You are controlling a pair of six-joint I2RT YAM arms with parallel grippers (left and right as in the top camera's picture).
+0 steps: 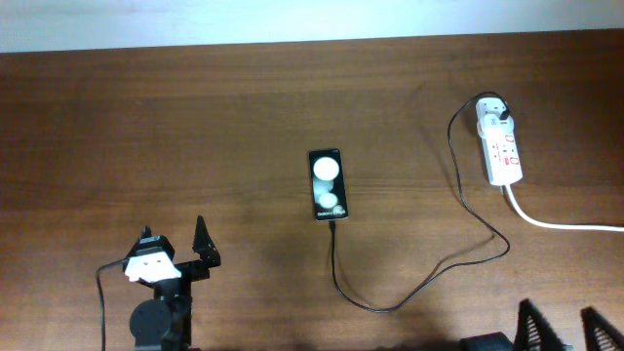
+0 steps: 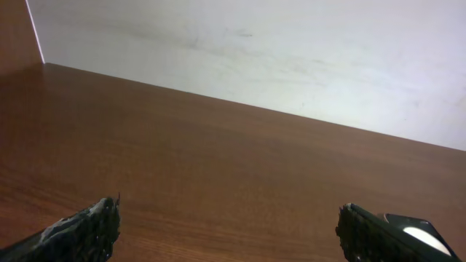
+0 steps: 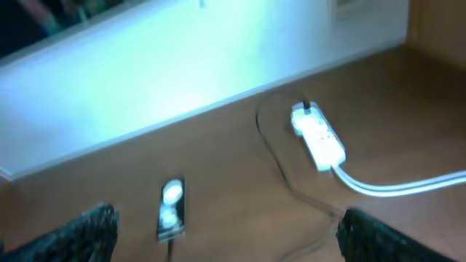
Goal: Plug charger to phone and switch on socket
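The black phone (image 1: 328, 183) lies mid-table with two glare spots on its screen. The thin black charger cable (image 1: 390, 304) runs from the phone's near end, where its plug tip sits, loops right and up to the white adapter (image 1: 490, 113) in the far end of the white socket strip (image 1: 501, 144). My left gripper (image 1: 175, 244) is open and empty at the near left, apart from everything. My right gripper (image 1: 558, 327) is open and empty at the near right edge. The right wrist view, blurred, shows the phone (image 3: 172, 209), the cable (image 3: 273, 149) and the socket (image 3: 318, 136).
The socket's thick white cord (image 1: 565, 226) runs off to the right edge. A pale wall (image 2: 291, 58) borders the table's far side. In the left wrist view the phone's corner (image 2: 419, 231) peeks from behind the right finger.
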